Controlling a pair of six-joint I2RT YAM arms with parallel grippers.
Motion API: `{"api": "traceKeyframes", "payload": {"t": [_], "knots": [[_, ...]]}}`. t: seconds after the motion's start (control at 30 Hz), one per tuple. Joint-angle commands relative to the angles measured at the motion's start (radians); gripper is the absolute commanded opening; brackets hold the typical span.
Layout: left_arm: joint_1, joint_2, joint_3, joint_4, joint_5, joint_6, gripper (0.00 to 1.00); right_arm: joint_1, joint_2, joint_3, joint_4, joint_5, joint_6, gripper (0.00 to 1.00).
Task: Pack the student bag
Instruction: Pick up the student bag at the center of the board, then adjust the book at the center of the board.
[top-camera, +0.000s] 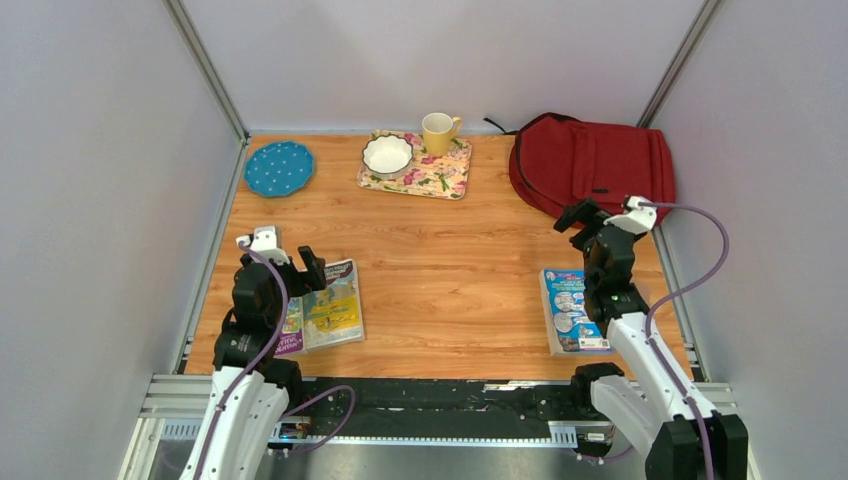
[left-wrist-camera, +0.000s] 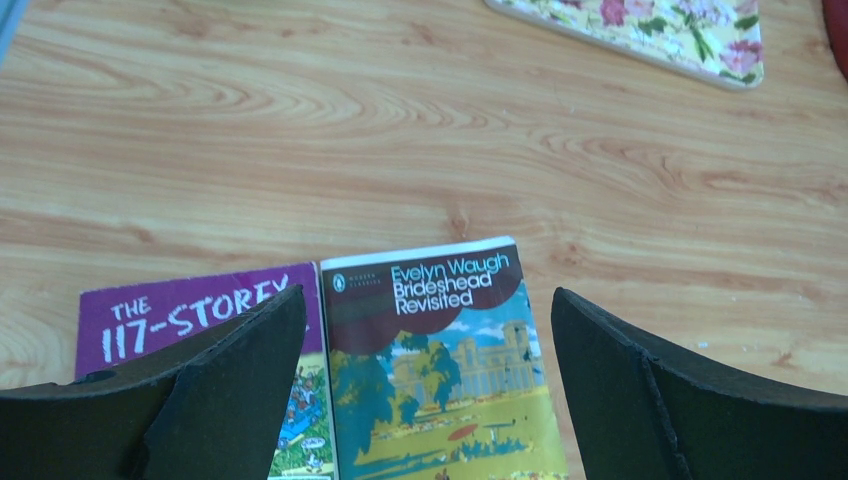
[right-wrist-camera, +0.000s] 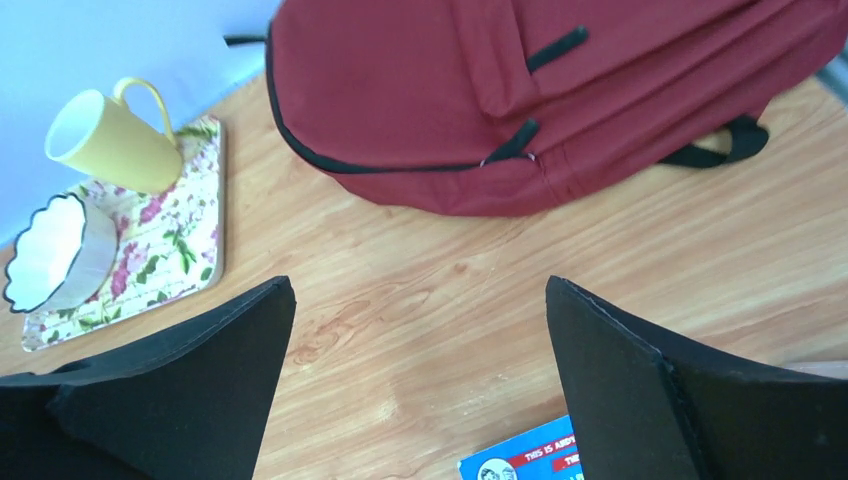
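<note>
Jaws spread wide and empty, the left gripper (left-wrist-camera: 428, 305) hovers over the Brideshead Revisited paperback (left-wrist-camera: 440, 385), the right gripper (right-wrist-camera: 420, 295) just beyond a blue book (top-camera: 572, 312). Farther back, the dark red student bag (top-camera: 590, 165) lies at the far right corner of the table (top-camera: 450, 260).

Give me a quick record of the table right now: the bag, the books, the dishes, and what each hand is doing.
target: student bag, far right corner, lying flat, no opening visible
near left: purple 117-Storey book beside Brideshead Revisited
near right: blue book, lying flat
dishes: floral tray at far centre holding white bowl and yellow mug; blue plate far left
left arm: left hand open, empty, above the two books
right arm: right hand open, empty, between blue book and student bag
</note>
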Motion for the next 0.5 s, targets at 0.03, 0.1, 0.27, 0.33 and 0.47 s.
{"api": "traceKeyframes", "payload": {"t": [0.03, 0.1, 0.27, 0.33, 0.47], "knots": [[-0.002, 0.026, 0.022, -0.058, -0.019, -0.020, 0.99, -0.044, 0.113, 0.173, -0.260, -0.046, 0.144, 1.00], [-0.002, 0.025, 0.009, -0.073, -0.027, -0.035, 0.99, -0.089, 0.150, 0.225, -0.346, -0.090, 0.232, 1.00], [0.000, 0.020, 0.011, -0.082, -0.023, -0.040, 0.99, -0.283, 0.160, 0.172, -0.328, -0.314, 0.348, 0.96], [0.000, 0.022, 0.008, -0.076, -0.004, -0.037, 0.99, -0.336, 0.152, 0.127, -0.269, -0.383, 0.362, 0.93], [0.000, 0.035, 0.012, -0.075, 0.017, -0.032, 0.98, -0.383, 0.173, 0.142, -0.291, -0.341, 0.353, 0.92]]}}
